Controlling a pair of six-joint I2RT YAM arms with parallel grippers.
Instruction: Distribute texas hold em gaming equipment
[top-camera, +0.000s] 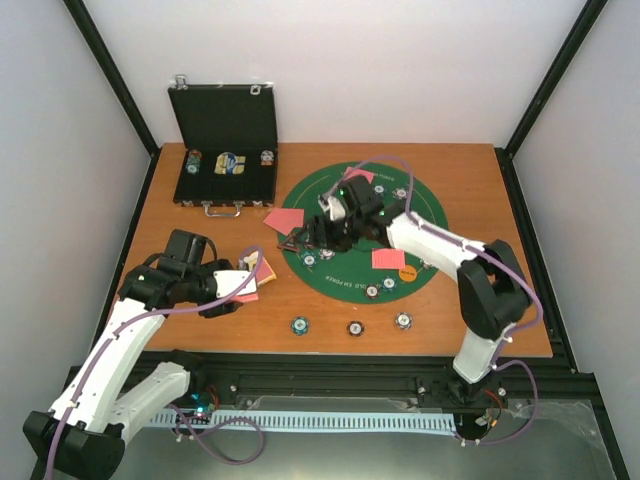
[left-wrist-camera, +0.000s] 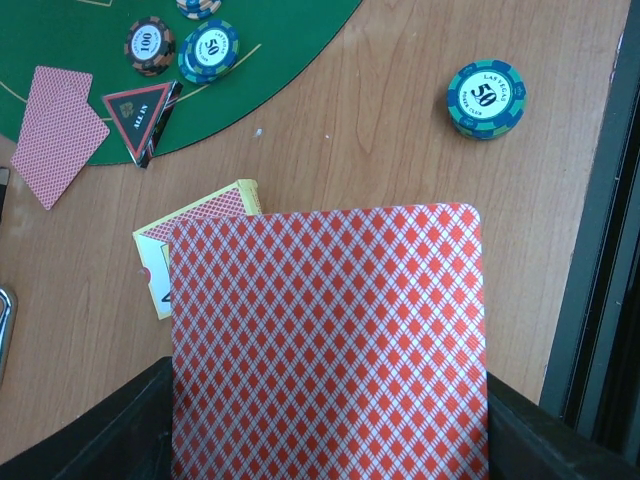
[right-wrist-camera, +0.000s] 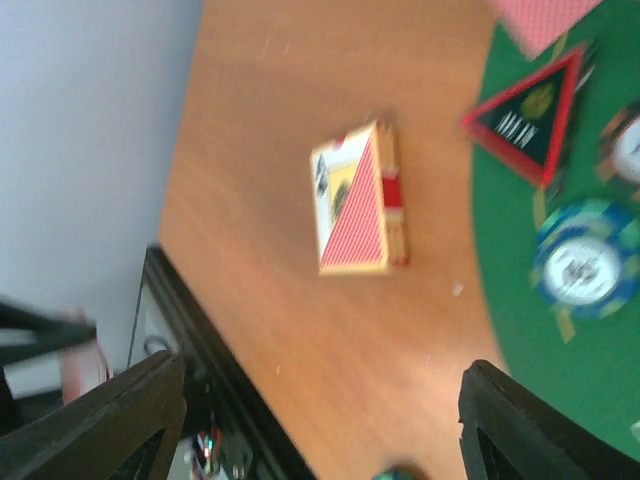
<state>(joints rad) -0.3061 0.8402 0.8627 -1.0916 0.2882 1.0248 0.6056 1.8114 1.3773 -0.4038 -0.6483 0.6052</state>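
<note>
My left gripper (left-wrist-camera: 325, 425) grips a red-backed playing card (left-wrist-camera: 330, 340), held flat above the table and hiding the jaws. In the top view it (top-camera: 232, 288) is left of the green mat (top-camera: 430, 215), beside the card box (top-camera: 263, 265), which also shows under the card (left-wrist-camera: 195, 215). My right gripper (top-camera: 308, 236) is open and empty (right-wrist-camera: 320, 430) over the mat's left edge, near the black red-edged triangle marker (right-wrist-camera: 530, 115). A blue-green chip (right-wrist-camera: 585, 262) lies on the mat. The card box (right-wrist-camera: 360, 200) lies on bare wood.
Red-backed cards (top-camera: 283, 218) (top-camera: 388, 258) (top-camera: 358, 175) lie on and beside the mat, with several chips (top-camera: 372, 290). Three chips (top-camera: 298, 325) (top-camera: 355, 327) (top-camera: 403, 320) line the near table edge. An open black case (top-camera: 225, 160) stands back left.
</note>
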